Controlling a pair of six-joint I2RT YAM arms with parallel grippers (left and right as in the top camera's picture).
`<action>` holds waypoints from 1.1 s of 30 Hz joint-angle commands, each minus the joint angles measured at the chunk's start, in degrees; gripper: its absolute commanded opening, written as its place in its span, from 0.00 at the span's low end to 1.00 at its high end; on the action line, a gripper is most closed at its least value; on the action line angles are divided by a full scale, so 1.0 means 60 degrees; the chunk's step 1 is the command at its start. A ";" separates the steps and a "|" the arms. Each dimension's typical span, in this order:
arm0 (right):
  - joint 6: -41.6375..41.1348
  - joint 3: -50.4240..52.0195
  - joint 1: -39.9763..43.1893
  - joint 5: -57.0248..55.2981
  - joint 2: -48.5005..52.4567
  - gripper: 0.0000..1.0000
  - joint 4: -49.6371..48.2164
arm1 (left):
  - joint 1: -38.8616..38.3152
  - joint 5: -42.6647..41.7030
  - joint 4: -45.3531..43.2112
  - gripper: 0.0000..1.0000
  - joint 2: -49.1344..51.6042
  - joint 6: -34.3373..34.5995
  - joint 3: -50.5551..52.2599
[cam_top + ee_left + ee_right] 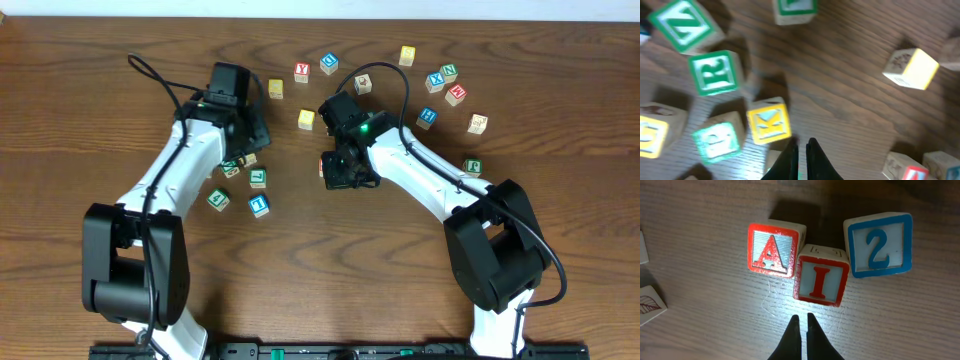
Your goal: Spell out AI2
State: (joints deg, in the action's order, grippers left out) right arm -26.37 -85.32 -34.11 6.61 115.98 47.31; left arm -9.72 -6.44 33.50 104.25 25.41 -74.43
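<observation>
In the right wrist view, three white-faced cubes lie on the wood in a rough row: red A (771, 249), red I (821, 281) and blue 2 (879, 245). The I cube sits slightly nearer my fingers than the other two and touches the A cube. My right gripper (803, 317) is shut and holds nothing, its tips just short of the I cube. In the overhead view the right gripper (345, 172) covers most of these cubes. My left gripper (802, 142) is also shut and holds nothing. It hovers over the cluster of cubes to the left (246, 148).
Beneath the left gripper lie a yellow K cube (769, 120), a green R cube (716, 72) and a green N cube (685, 25). Loose cubes are scattered along the back, among them a red Y cube (301, 72) and a yellow cube (407, 55).
</observation>
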 commanded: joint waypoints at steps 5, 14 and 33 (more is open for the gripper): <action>-0.0138 0.0080 -0.0138 -0.0262 0.0229 0.01 -0.0040 | 0.0171 0.0189 0.0087 0.08 -0.0007 -0.0127 -0.0007; 0.0058 0.0040 -0.0153 -0.0175 0.0069 0.01 -0.0036 | 0.0171 0.0193 0.0087 0.08 -0.0007 -0.0127 -0.0007; 0.0022 0.0047 -0.0710 -0.0259 -0.0113 0.01 0.0215 | 0.0171 0.2484 0.0047 0.35 -0.0007 -0.0131 -0.0007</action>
State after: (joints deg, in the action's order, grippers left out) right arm -26.09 -85.30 -37.69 6.17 116.60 48.45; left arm -8.78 3.90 33.65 104.25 25.15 -74.43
